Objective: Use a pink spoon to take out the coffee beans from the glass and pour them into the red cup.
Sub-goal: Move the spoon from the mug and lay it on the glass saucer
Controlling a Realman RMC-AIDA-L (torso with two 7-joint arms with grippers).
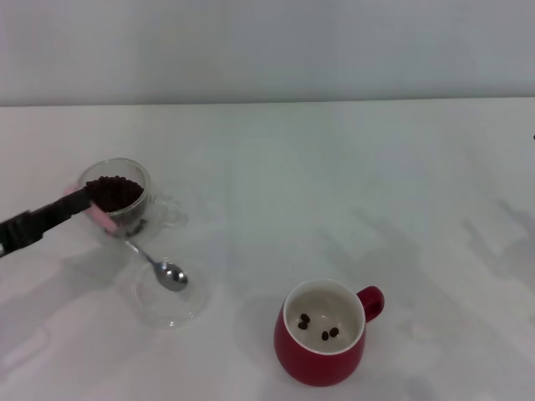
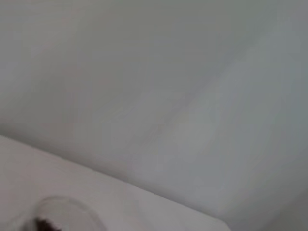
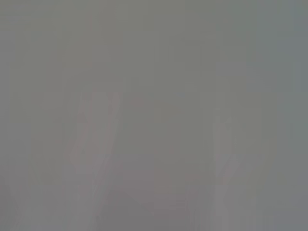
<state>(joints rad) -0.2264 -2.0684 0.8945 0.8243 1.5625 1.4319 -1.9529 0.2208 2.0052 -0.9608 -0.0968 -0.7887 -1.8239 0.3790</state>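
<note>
I see the pink spoon (image 1: 159, 267) at left of frame, bowl over a clear disc (image 1: 170, 305), handle by the glass (image 1: 117, 196) full of coffee beans (image 1: 114, 192). Left gripper (image 1: 77, 203) holds its handle. Red cup (image 1: 322, 342), lower centre, holds four beans; most scooping remains.

glass (image 1: 117, 194) x1 | red cup (image 1: 322, 344) x1 | pink spoon (image 1: 159, 266) x1 | clear glass disc (image 1: 170, 302) x1 | loose beans in red cup (image 1: 322, 327) x4 | bean heap in glass (image 1: 114, 192) x1
</note>
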